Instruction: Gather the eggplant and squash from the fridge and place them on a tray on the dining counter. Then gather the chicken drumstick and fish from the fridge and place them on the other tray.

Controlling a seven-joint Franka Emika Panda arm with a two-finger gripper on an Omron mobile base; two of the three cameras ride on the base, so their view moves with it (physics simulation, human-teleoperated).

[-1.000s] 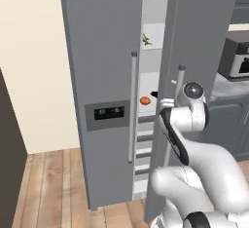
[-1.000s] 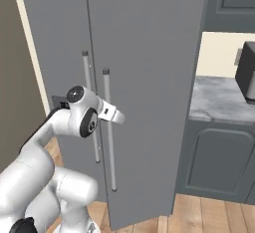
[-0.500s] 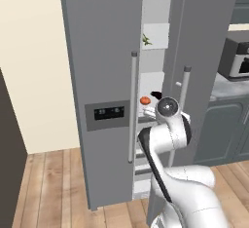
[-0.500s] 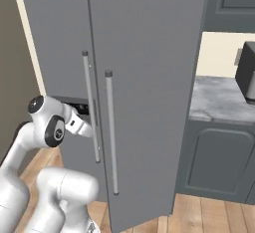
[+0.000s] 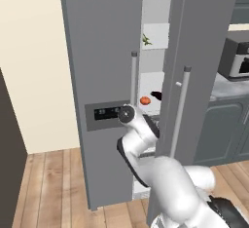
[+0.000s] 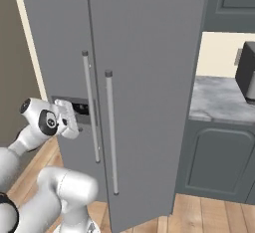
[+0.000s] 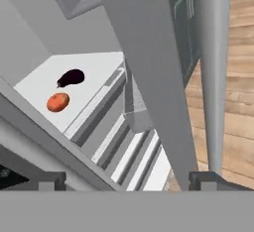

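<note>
Though raised — pincer (image 7: 127, 181) wide apart

No text, label, brand or number can be read. The dispenser panel (image 5: 108, 115) on the left fridge door (image 5: 97, 51) carries small light marks, too blurred to make out, and the microwave (image 5: 237, 59) face shows no legible writing.
</note>
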